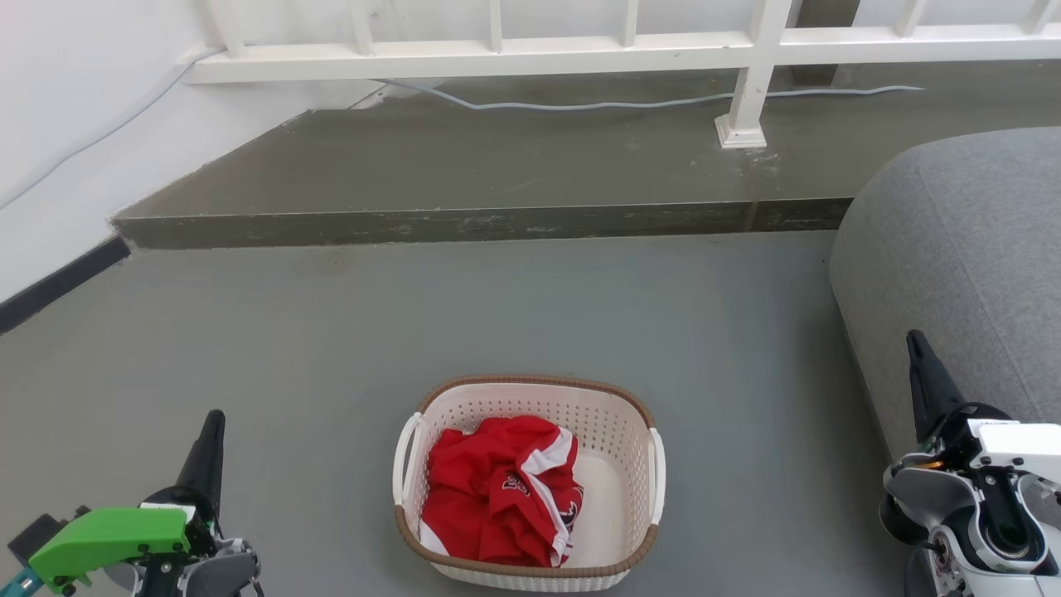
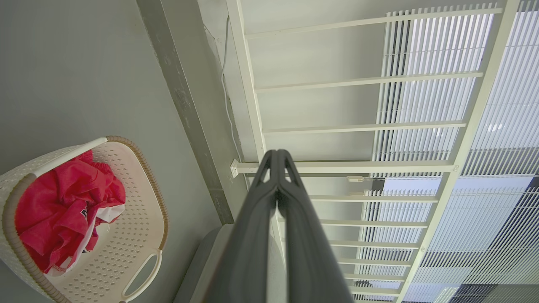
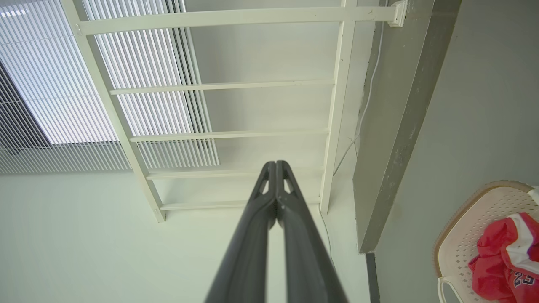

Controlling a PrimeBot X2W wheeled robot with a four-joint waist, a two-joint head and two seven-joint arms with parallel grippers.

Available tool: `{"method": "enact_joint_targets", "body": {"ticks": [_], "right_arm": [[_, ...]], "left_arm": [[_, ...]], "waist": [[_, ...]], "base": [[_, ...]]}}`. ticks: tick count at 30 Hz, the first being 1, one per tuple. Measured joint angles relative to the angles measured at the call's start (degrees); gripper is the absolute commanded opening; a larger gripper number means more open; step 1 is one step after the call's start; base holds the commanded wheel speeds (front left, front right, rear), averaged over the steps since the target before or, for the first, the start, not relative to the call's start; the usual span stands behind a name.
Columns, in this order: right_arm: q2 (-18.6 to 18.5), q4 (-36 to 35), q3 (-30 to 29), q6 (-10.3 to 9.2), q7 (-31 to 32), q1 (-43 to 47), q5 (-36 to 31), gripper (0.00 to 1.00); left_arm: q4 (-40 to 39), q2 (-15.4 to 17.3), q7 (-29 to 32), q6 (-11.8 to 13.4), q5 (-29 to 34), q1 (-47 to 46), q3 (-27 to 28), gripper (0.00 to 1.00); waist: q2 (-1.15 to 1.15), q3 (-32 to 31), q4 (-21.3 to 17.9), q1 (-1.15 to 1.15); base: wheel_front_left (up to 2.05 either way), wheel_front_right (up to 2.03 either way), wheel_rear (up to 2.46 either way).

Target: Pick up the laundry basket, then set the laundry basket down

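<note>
Rounded-rectangular cream plastic laundry basket (image 1: 617,431) with perforated walls, a brown woven-look rim and two white side handles. It stands upright on the grey floor (image 1: 331,348), low in the centre of the head view, between the two grippers and touching neither. Contents: one crumpled red garment with white trim (image 1: 489,489), heaped in the basket's left half; the bottom on the right is bare. Left gripper (image 1: 214,423), long dark fingers, lower left, well apart from the basket. Its wrist view shows the two fingers pressed together at the tips with nothing between them. Right gripper (image 1: 918,352), lower right, seen against a rounded grey fabric seat (image 1: 953,249) — fingers likewise closed tip to tip, empty. Beyond the basket are a raised dark concrete step (image 1: 497,166), a white metal railing (image 1: 746,50) on it and a pale cable (image 1: 580,105) lying along the step.
</note>
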Motion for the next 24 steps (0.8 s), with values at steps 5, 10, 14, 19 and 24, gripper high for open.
{"method": "enact_joint_targets", "body": {"ticks": [5, 10, 14, 19, 24], "right_arm": [[0.04, 0.1, -0.07, 0.0, 0.01, -0.01, 0.0, 0.0], [0.09, 0.15, -0.1, 0.0, 0.01, -0.01, 0.0, 0.0], [0.11, 0.21, -0.11, 0.0, 0.01, -0.02, 0.0, 0.0], [0.12, 0.25, -0.14, 0.01, 0.01, -0.02, 0.0, 0.0], [0.12, 0.34, -0.19, 0.01, 0.01, -0.02, 0.0, 0.0]], "left_arm": [[0.16, -0.01, 0.05, -0.03, 0.0, -0.29, 0.02, 0.0], [0.3, -0.02, 0.05, -0.04, 0.0, -0.29, 0.04, 0.0], [0.44, -0.03, 0.07, -0.04, 0.0, -0.3, 0.07, 0.0], [0.62, -0.04, 0.07, -0.05, 0.0, -0.3, 0.09, 0.0], [0.77, -0.07, 0.51, -0.05, 0.0, -0.3, 0.12, 0.0]], "waist": [[0.0, 0.0, 0.0, 0.0], [0.0, -0.01, 0.0, 0.0], [0.0, -0.01, 0.0, 0.0], [0.0, -0.02, 0.0, 0.0], [0.0, -0.02, 0.0, 0.0]], "base": [[0.0, 0.0, 0.0], [0.0, 0.0, 0.0], [0.0, 0.0, 0.0], [0.0, 0.0, 0.0], [0.0, 0.0, 0.0]]}}
